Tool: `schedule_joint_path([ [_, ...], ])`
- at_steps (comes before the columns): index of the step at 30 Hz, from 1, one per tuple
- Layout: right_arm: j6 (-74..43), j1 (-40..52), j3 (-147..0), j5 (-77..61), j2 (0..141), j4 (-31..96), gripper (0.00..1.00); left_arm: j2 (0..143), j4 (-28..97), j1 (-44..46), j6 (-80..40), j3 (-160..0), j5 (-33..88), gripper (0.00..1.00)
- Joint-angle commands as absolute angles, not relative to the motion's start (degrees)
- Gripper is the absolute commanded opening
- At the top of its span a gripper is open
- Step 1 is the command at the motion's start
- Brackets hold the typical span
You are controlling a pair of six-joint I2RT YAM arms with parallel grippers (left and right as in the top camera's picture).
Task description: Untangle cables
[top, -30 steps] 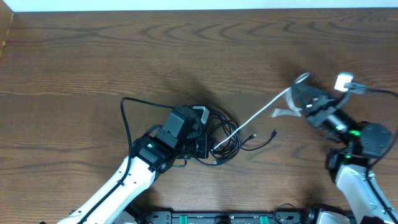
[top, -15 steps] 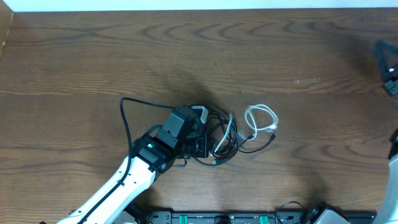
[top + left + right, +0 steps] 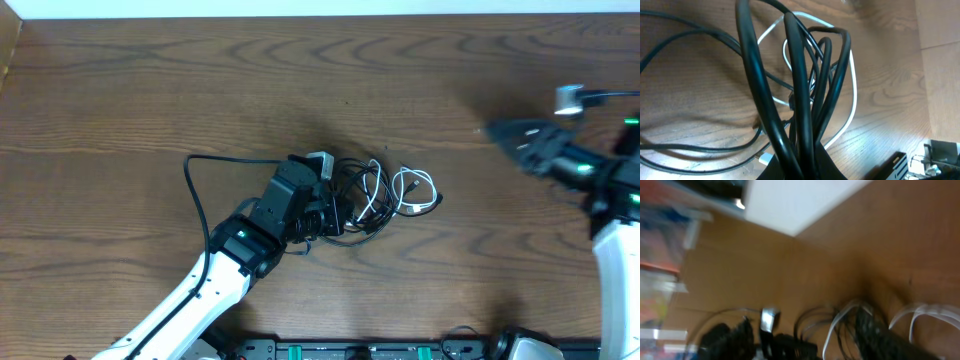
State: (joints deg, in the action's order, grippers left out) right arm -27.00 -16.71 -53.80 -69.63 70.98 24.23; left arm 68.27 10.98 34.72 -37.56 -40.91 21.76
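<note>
The left gripper (image 3: 326, 204) sits just left of centre in the overhead view, at the end of an arm reaching up from the lower left. Its jaws are pressed together on a bundle of black cords (image 3: 352, 192). In the left wrist view those cords rise as several glossy strands from the bottom centre of the frame, where the fingers pinch them, and fan out toward the top. The rest of the black tangle lies looped on the wooden table (image 3: 150, 100), immediately right of the gripper. The white cord (image 3: 417, 190) lies in a small loose coil at the right edge of that tangle, meeting the black loops. In the left wrist view it arcs behind the lifted strands. The right gripper (image 3: 512, 133) hangs near the right edge of the overhead frame, well apart from the cords and pointing left. It is smeared by blur, but its jaws are apart. The right wrist view is blurred too, with the pile along its bottom edge.
</note>
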Motion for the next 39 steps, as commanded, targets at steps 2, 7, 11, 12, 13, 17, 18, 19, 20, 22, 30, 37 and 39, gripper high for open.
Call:
schedule_joint_path([
  [2,-18.24,-2.48,-51.53,-53.23,70.67,28.62,0.59,68.47,10.48,34.74,-39.92,-41.45,21.32,0.08],
  [7,-23.05,9.02,-49.25,-45.10,70.89,26.15,0.61,68.47,9.72,34.74,-44.31,-41.45,17.23,0.08],
  [11,-28.14,14.48,-48.69,-38.52,71.35,26.00,0.59,68.47,9.72,34.76,-44.51,-41.45,17.52,0.08],
  [12,-29.61,16.29,-48.29,-37.60,71.72,25.34,0.58,68.47,9.72,34.81,-44.49,-41.45,17.67,0.08],
  [13,-30.44,17.43,-47.99,-37.41,72.05,24.69,0.56,68.47,9.69,34.81,-44.51,-41.45,18.06,0.07],
  [17,-37.54,22.20,-46.35,-33.19,74.81,21.04,0.47,68.47,9.74,34.81,-44.51,-41.45,19.03,0.08],
  [18,-39.40,22.96,-46.19,-32.47,75.83,20.29,0.45,68.47,9.72,34.81,-44.51,-41.45,19.03,0.07],
  [19,-40.10,23.29,-46.17,-32.51,76.47,19.81,0.44,68.47,9.72,34.81,-44.51,-41.45,19.03,0.08],
  [20,-40.77,23.75,-46.17,-32.51,77.25,19.05,0.41,68.47,9.72,34.81,-44.51,-41.45,19.03,0.07],
  [22,-41.85,24.56,-46.17,-32.62,78.61,17.63,0.31,68.47,9.74,34.81,-44.51,-41.45,19.03,0.07],
  [30,-44.64,24.05,-46.17,-47.13,79.07,7.99,0.01,68.47,11.11,34.81,-43.35,-41.45,18.76,0.07],
  [37,-45.10,17.10,-46.17,-46.68,78.61,4.54,0.01,68.47,15.68,34.81,-40.97,-41.45,18.74,0.17],
  [39,-44.12,15.64,-46.17,-46.68,78.04,5.21,0.01,68.47,15.77,34.81,-40.97,-41.45,18.74,0.45],
])
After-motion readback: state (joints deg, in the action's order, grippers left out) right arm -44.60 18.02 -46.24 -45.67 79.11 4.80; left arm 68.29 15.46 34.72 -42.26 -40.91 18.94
